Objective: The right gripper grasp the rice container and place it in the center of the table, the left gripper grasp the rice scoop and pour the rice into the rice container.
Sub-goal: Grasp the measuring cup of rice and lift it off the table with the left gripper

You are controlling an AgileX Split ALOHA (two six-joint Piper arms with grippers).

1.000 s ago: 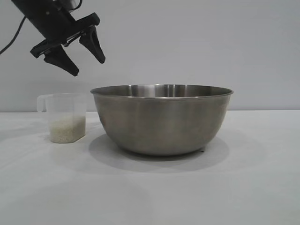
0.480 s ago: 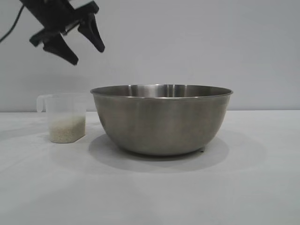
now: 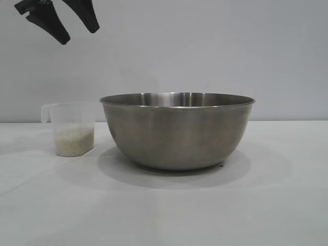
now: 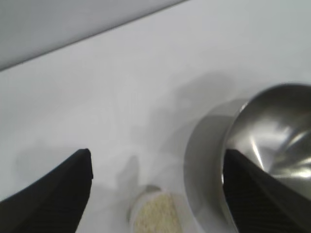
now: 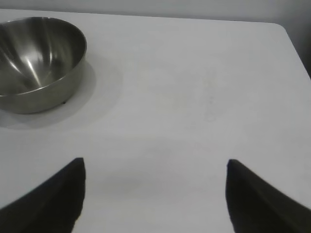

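We see the spread, empty left gripper (image 3: 65, 25), now risen well above the translucent plastic rice scoop (image 3: 73, 129) standing untouched beside the brushed steel rice container (image 3: 177, 130), so scooping remains undone.

Behind everything stands a plain pale grey wall (image 3: 205, 51), smooth and even in tone, filling the whole upper half of the exterior view. The left wrist view catches it as a slanting grey band. In the right wrist view it's a thin grey strip at the far side, with a dark patch (image 5: 303, 46) of background next to it, too dim to make out.
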